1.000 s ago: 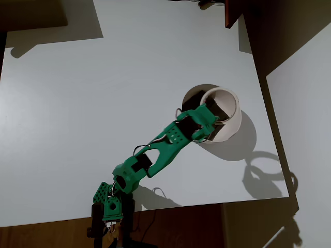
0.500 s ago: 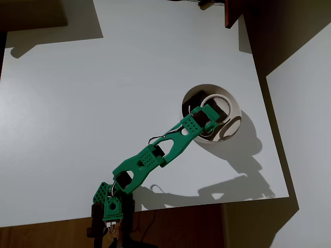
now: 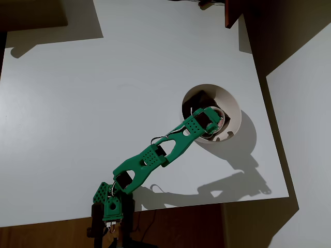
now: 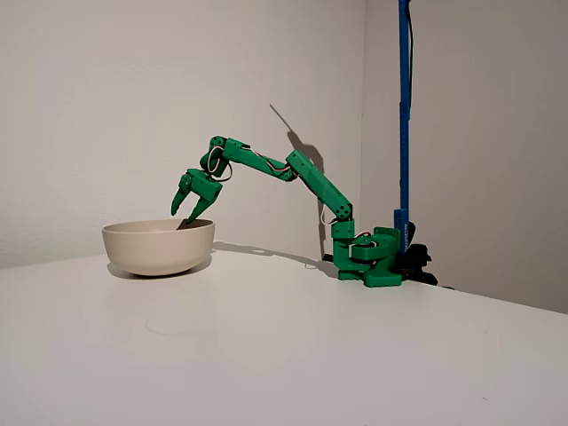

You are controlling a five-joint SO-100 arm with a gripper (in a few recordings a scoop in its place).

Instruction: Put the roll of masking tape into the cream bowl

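Overhead view
Table: white top (image 3: 93,103), matte and bare, crossed by hard dark shadows at the upper left corner and below the bowl.
Room: brown floor along the lower edge and at the upper right; a second white surface (image 3: 310,129) at the right edge, apart from the table.
Arm: green (image 3: 155,157), reaching from its base at the lower edge up and right to the bowl.
Cream bowl: (image 3: 231,106) at right of centre, dark patch showing inside at its upper left.
Roll of masking tape: pale ring (image 3: 217,114) inside the bowl, right at the gripper's tip.
Gripper: (image 3: 213,120) over the bowl's inside; whether it grips the ring cannot be told here.

Fixed view
Table: white, smooth (image 4: 266,355), faintly glossy.
Room: plain pale walls meeting at a corner; a blue upright pole (image 4: 405,115) behind the arm's base.
Cream bowl: (image 4: 158,247) at left, standing upright on the table.
Gripper: (image 4: 188,209) just above the rim, fingers spread apart, pointing down, nothing seen between them.
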